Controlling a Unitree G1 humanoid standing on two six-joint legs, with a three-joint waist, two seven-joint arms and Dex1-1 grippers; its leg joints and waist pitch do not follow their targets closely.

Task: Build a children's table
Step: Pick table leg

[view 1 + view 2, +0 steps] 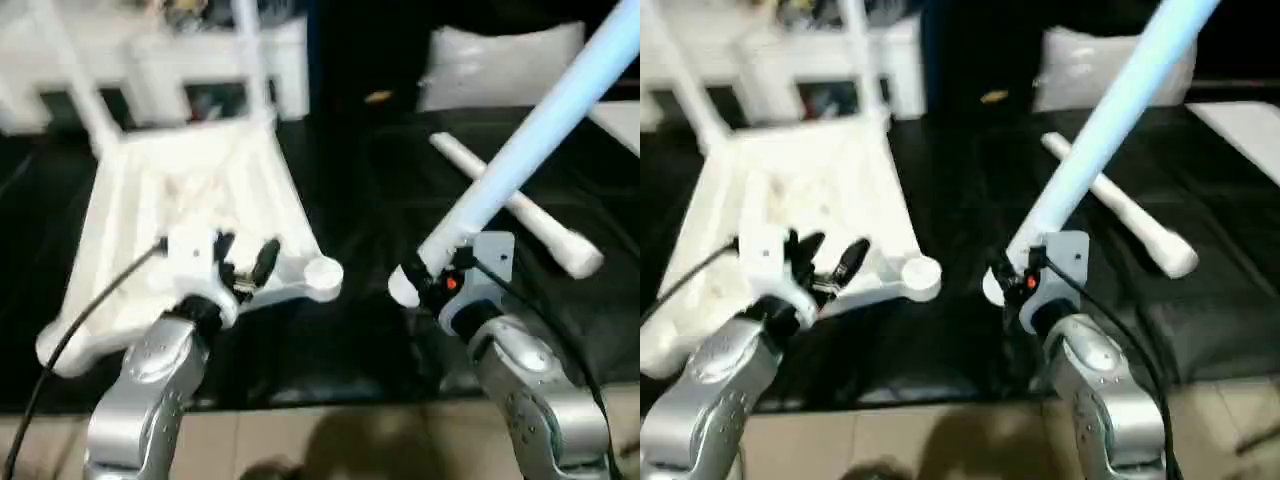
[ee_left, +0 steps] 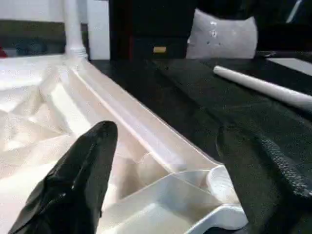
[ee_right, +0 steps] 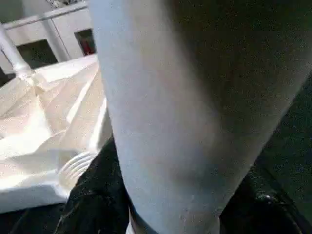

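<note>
Gripping a smooth tapered leg (image 1: 530, 140), the right tool (image 1: 432, 278) nears the ribbed tabletop (image 1: 190, 200); left tool (image 1: 245, 262) gapes.

Tabletop (image 1: 190, 210) on the left; loose leg (image 1: 515, 205) right of it

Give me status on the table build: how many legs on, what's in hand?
Two legs stand in the far sockets of the upturned table top. The right gripper holds a third leg; the left gripper hovers open over the top's near edge. Left: the empty near-right socket, the other near corner, and the leg lying on the dark surface.
</note>
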